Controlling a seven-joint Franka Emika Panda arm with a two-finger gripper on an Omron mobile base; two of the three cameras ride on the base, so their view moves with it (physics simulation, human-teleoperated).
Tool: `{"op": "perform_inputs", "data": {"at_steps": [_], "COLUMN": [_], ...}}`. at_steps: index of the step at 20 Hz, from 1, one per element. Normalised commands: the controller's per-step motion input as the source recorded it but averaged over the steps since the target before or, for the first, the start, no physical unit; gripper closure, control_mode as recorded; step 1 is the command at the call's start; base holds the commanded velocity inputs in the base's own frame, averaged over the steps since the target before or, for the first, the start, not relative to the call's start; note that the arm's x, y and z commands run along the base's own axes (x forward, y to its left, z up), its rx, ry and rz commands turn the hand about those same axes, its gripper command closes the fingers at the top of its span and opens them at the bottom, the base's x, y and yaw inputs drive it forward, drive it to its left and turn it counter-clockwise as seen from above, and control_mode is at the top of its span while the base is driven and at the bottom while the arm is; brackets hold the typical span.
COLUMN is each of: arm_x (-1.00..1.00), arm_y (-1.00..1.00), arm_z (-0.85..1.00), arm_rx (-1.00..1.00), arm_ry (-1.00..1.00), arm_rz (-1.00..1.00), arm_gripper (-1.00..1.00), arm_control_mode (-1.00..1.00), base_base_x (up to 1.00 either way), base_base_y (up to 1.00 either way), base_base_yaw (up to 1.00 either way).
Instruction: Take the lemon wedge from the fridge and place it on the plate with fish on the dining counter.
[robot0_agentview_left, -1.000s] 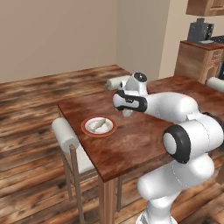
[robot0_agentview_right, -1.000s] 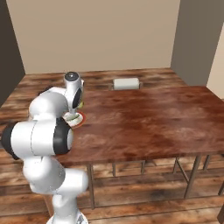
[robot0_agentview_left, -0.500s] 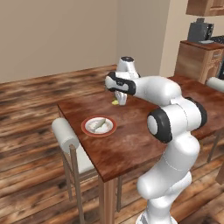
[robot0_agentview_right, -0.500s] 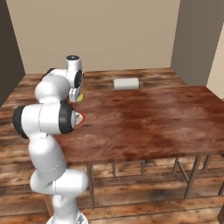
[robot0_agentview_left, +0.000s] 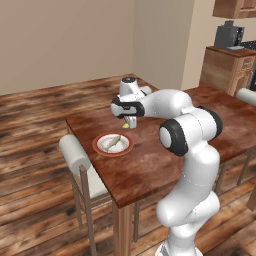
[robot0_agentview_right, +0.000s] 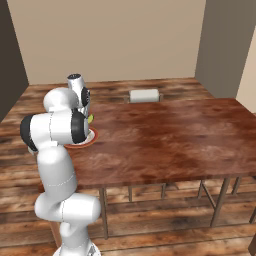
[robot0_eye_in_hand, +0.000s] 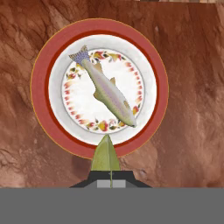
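The jaws of the gripper (robot0_eye_in_hand: 109, 177) at the hand view's bottom centre pinch the lemon wedge (robot0_eye_in_hand: 105, 155), its tip overlapping the lower rim of the plate with fish (robot0_eye_in_hand: 40, 103) at centre frame; reddish-brown bench (robot0_eye_in_hand: 192, 109) surrounds the plate.

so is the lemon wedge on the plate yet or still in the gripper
Still in the gripper: the lemon wedge sticks out between its shut fingertips, above the plate with fish, not lying on it.

Dining counter (robot0_eye_in_hand: 188, 109) glossy reddish wood grain; plate with fish (robot0_eye_in_hand: 41, 105) smooth glazed
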Motion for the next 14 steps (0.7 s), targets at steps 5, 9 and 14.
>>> {"op": "perform_inputs", "data": {"at_steps": [5,9,14], "arm_x": [0.02,0.0,0.0], "arm_y": [0.04,0.0,0.03], "arm_z": [-0.47,-0.23,0.0], "arm_rx": [-0.03,0.0,0.0], "arm_ry": [0.0,0.01,0.01], "arm_rz": [0.08,0.08,0.0], "arm_gripper": [1.0,1.0,1.0], "arm_control_mode": [-1.0,-1.0,-1.0], "base_base_x": [0.0,0.0,0.0], "base_base_y": [0.0,0.0,0.0], "base_base_yaw": [0.0,0.0,0.0]}}
